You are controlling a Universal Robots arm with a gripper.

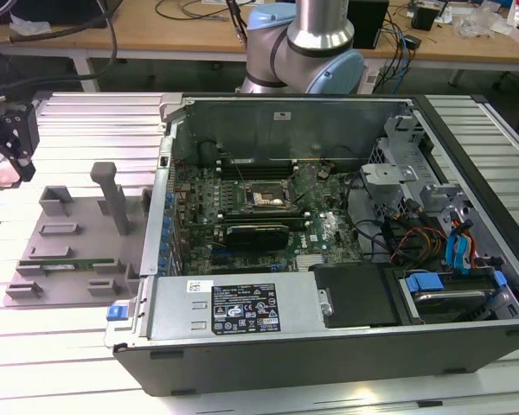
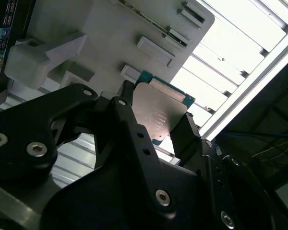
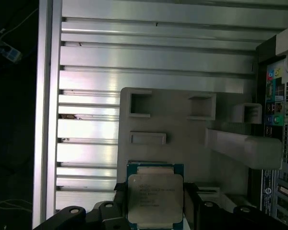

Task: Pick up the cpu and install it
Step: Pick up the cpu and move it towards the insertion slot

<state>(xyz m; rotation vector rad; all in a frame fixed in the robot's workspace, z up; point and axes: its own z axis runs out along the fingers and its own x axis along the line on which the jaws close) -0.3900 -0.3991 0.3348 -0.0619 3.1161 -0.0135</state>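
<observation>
Black end effector (image 3: 153,192) clamps one cpu (image 3: 155,200) near one grey fixture tray (image 3: 182,125).

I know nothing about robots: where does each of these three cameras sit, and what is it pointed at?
Exterior view: off the arm, high up, looking down into the open case; the arm rises behind it.
First wrist view: on the wrist, looking past the jaws at the cpu and grey tray.
Second wrist view: on the wrist, close beside the black jaws, looking along them.
Shared: both wrist views show the cpu between the jaws, with the tray behind it.
</observation>
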